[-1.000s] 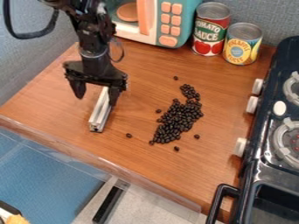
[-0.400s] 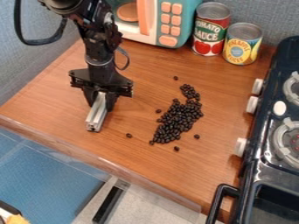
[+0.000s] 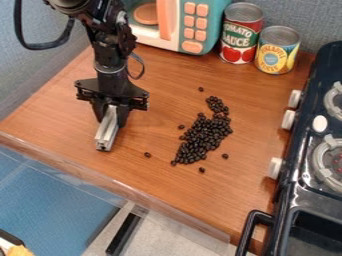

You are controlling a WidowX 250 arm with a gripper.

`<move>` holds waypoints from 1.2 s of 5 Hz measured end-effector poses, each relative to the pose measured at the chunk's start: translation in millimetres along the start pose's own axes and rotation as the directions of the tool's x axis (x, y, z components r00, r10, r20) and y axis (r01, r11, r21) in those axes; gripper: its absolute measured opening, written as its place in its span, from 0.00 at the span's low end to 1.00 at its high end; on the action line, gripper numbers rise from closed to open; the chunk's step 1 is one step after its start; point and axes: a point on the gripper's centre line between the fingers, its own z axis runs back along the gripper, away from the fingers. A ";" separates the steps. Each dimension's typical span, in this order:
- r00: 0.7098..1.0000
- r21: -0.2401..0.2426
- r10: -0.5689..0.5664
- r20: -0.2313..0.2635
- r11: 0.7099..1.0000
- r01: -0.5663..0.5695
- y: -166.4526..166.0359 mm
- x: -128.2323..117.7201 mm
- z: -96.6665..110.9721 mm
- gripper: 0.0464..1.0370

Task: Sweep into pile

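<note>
The black gripper [image 3: 110, 115] hangs at the left of the wooden surface, shut on a silver metal bar [image 3: 107, 131], one finger on each side of it. The bar's near end points toward the front edge, and its far end is hidden between the fingers. Right of the gripper, across a stretch of wood, dark beans [image 3: 204, 137] form an elongated heap that narrows toward the back. Several loose beans lie around it, one of them [image 3: 147, 155] on the left, between bar and heap.
A toy microwave [image 3: 194, 25] stands at the back, beside a red tomato can [image 3: 240, 35] and a yellow pineapple can [image 3: 276, 50]. The black toy stove [image 3: 307, 175] borders the right side. A clear ledge [image 3: 120, 185] runs along the front edge.
The gripper's fingers, earlier apart with the bar by the right one, have closed on the bar. Bar and gripper have since shifted slightly left. The beans have not moved.
</note>
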 end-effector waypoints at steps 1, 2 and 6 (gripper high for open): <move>0.999 0.028 0.041 0.000 0.999 -0.041 3.4 -8.1 -2.0 0.34; 0.998 0.049 0.030 0.057 0.998 -0.033 -3.7 -14.2 -2.3 0.34; 0.994 0.022 0.090 0.060 0.996 -0.091 -41.1 -48.4 5.4 0.34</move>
